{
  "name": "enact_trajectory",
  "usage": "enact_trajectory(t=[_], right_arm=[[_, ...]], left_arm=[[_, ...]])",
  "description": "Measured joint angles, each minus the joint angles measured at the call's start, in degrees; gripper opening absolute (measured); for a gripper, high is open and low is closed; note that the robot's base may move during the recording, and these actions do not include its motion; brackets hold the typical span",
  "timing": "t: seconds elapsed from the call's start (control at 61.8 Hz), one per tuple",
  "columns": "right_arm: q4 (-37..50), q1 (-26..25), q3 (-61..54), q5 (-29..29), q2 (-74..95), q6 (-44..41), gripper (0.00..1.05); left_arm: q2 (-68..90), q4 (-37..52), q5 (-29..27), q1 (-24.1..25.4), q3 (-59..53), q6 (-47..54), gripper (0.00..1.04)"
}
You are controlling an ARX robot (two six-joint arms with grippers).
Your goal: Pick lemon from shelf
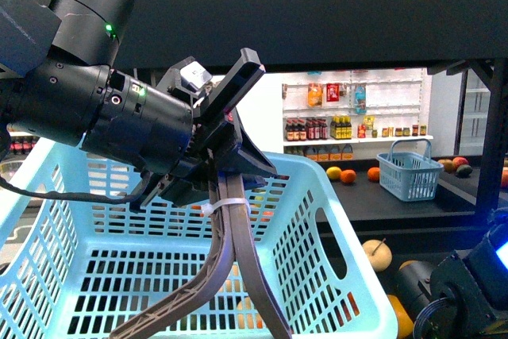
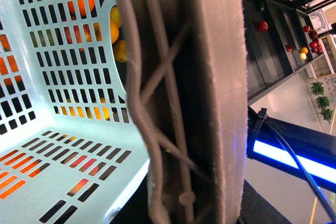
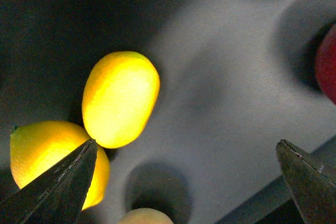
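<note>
Right gripper (image 3: 186,142) fingers (image 3: 58,187) spread wide over shelf (image 3: 226,77), lemon (image 3: 121,98) ungrasped; left gripper (image 1: 228,291) above basket (image 1: 333,220), finger state unclear.

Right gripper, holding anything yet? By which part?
Nothing is held. The right gripper is open, jaws wide apart, and the lemon lies free on the shelf.

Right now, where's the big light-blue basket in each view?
Front view: big light-blue basket fills the lower left, behind its own grey handle.
Left wrist view: the basket fills the picture beside its grey handle.
Right wrist view: not in it; only fruit on the dark shelf deck.
Shared landmark: that grey handle, in front and left wrist views.
</note>
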Motion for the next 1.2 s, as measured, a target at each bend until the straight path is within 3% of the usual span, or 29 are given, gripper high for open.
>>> enact_trajectory(t=[0.891, 1.198], right_arm=[[-2.4, 2.36, 14.6, 0.35, 14.03, 7.13, 1.02], [-2.43, 2.34, 16.33, 0.9, 15.15, 7.06, 0.63]], left_arm=[[0.0, 0.0, 0.0, 0.0, 0.0, -0.02, 0.15], [0.0, 0.0, 0.0, 0.0, 0.0, -0.02, 0.15]])
